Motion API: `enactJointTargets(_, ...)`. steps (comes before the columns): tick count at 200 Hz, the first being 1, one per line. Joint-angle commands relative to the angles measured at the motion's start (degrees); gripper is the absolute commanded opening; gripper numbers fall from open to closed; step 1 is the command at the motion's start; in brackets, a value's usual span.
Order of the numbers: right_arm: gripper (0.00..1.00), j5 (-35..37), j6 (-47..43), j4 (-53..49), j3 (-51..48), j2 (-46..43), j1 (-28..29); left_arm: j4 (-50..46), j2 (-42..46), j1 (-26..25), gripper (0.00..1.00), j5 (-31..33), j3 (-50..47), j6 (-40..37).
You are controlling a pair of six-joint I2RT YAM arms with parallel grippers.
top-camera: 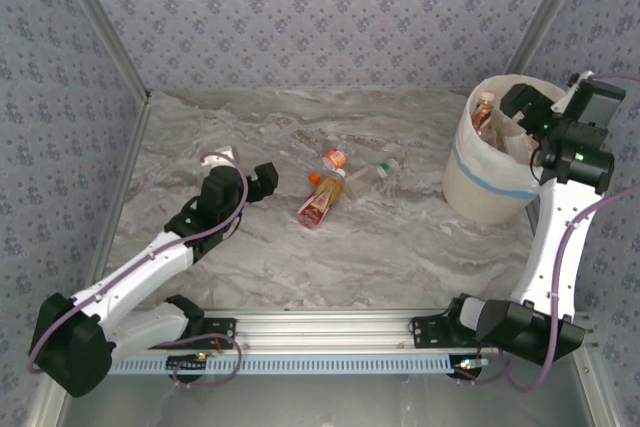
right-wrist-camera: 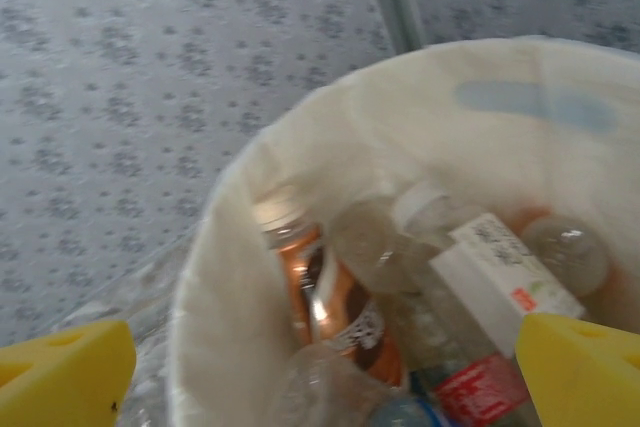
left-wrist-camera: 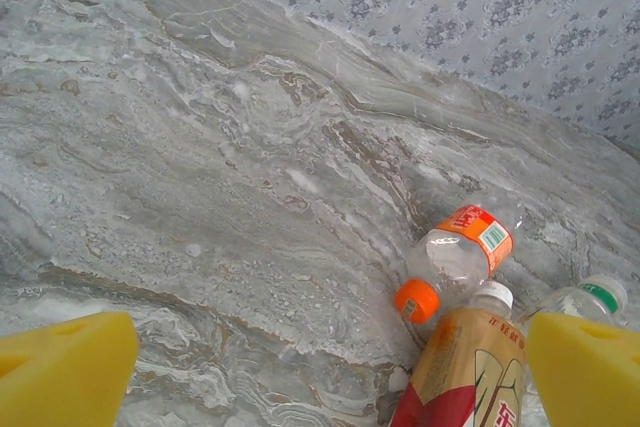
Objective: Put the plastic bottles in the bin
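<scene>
table [top-camera: 400, 247]: grey marble, smooth | bottles [left-wrist-camera: 455, 252]: clear glossy plastic | bin [top-camera: 480, 187]: cream plastic liner, matt

We see soft, even light over the marbled surface [top-camera: 250, 147], bright but without harsh glare. Shadows beside the bin [top-camera: 480, 192] are faint and short. Our left wrist view is crisp, with a slight sheen on the orange-capped bottle [left-wrist-camera: 455, 262]. Our right wrist view is blurred throughout, and inside the bin the heaped bottles [right-wrist-camera: 490, 277] smear together.
</scene>
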State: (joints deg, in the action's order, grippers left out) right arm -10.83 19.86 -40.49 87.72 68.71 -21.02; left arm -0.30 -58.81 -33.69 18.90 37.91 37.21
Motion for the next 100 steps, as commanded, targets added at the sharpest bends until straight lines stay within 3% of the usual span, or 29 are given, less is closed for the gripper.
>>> enactJointTargets(1, 1.0, -0.4, 0.2, 0.6, 1.6, -1.1, 4.9, -0.8, 0.7, 0.6, 1.0, 0.4, 0.0, 1.1)
enactJointTargets(53, 1.0, 0.2, 0.9, 3.1, 1.2, 2.3, 24.1, 0.0, -1.3, 1.0, 0.99, -0.4, 0.3, 1.6)
enactJointTargets(100, 1.0, 11.5, 3.3, 2.9, -1.3, 9.2, 40.2, 0.2, -2.3, 1.2, 0.99, -1.1, 0.5, 2.2)
